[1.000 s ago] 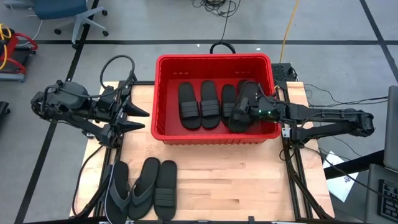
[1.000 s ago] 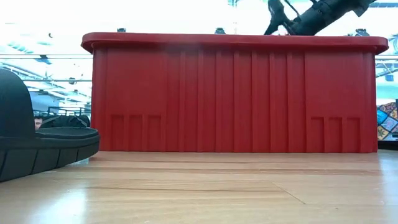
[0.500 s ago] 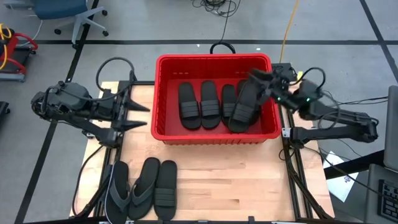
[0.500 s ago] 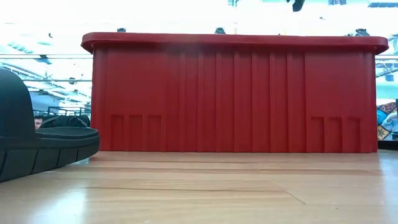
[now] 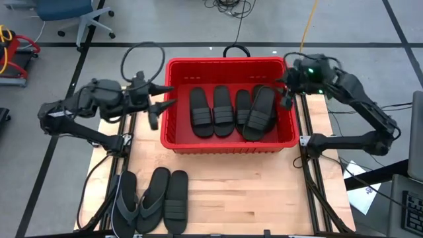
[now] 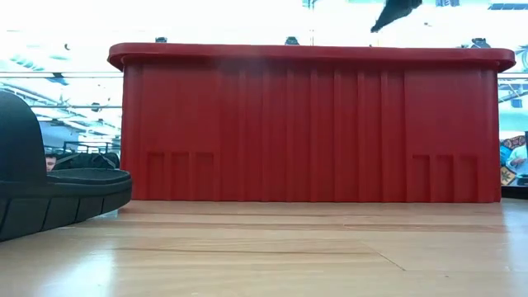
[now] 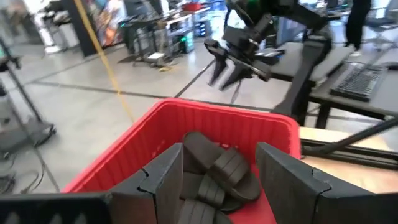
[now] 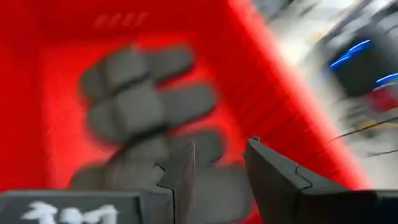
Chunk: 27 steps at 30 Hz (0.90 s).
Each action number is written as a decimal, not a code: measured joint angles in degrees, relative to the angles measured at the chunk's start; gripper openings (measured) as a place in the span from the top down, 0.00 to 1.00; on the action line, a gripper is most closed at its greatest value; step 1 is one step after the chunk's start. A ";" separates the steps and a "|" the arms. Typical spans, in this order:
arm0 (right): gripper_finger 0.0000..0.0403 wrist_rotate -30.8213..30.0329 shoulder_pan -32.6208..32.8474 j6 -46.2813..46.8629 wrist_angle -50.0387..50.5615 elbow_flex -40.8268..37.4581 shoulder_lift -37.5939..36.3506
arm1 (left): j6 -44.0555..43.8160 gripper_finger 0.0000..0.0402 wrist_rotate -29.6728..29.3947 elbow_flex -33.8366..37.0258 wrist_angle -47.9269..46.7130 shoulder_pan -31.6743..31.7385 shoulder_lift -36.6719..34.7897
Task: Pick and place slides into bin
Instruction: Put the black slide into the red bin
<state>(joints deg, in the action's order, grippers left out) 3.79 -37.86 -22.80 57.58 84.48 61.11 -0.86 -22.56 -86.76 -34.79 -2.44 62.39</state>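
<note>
Inside red bin (image 5: 173,139), five slides (image 5: 223,109)

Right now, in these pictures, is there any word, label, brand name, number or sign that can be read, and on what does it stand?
Nothing can be read.
Red bin: its walls show no lettering.
Slides in the bin and the slides on the table: no brand shows.
Right gripper: pale marks along its body at the picture's bottom edge are too blurred to read.
</note>
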 joint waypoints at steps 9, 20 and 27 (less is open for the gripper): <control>0.54 21.68 -11.67 -7.72 1.34 -1.63 11.61 | -0.73 0.50 9.45 0.00 0.52 7.13 2.13; 0.37 33.20 -12.56 -6.34 11.27 -1.66 20.10 | 5.75 0.50 21.02 0.01 -2.31 15.13 1.62; 0.37 31.24 -12.45 -9.75 17.97 -1.65 22.92 | 6.13 0.50 24.06 0.00 -4.09 18.67 1.65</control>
<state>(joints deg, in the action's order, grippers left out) 35.02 -50.32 -32.54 75.55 82.83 84.02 5.27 1.51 -86.76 -38.87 16.22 64.04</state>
